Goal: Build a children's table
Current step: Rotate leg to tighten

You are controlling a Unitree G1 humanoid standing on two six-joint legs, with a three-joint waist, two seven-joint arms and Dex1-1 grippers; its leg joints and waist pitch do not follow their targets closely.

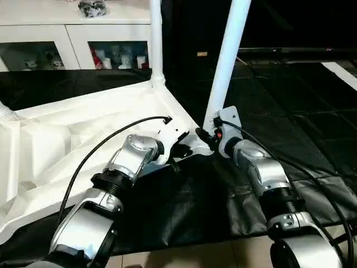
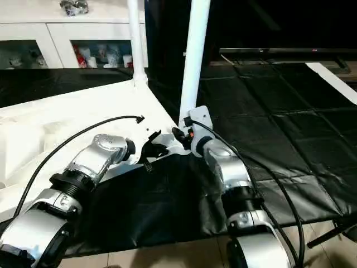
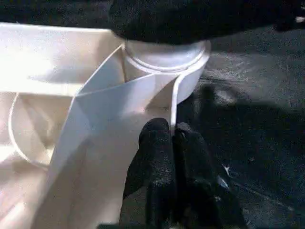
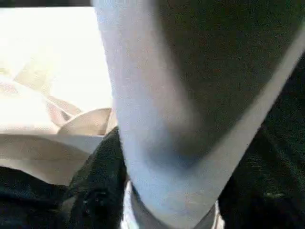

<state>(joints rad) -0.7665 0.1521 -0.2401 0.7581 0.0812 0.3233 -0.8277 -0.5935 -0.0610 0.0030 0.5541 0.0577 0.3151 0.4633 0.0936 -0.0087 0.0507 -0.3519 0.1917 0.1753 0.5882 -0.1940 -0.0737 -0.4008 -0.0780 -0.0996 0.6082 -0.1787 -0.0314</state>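
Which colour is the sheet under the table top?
Black. The sheet shows best in the right eye view, spread under the white table top.

Both upright legs (image 1: 227, 61) cut off above by the frame edge; cabinet (image 1: 72, 39) contents too small to tell; right gripper (image 1: 207, 135) fingertips visible at the base of the nearer leg.

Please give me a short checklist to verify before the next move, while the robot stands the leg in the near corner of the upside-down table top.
1. Table top lies ribbed side up on the black sheet: ok.
2. Far leg upright in its corner: ok.
3. Near leg in its socket: leaning, fully seated cannot tell.
4. Right gripper at the near leg's base: grip cannot tell.
5. Left gripper shut, tips at the corner rib: ok.
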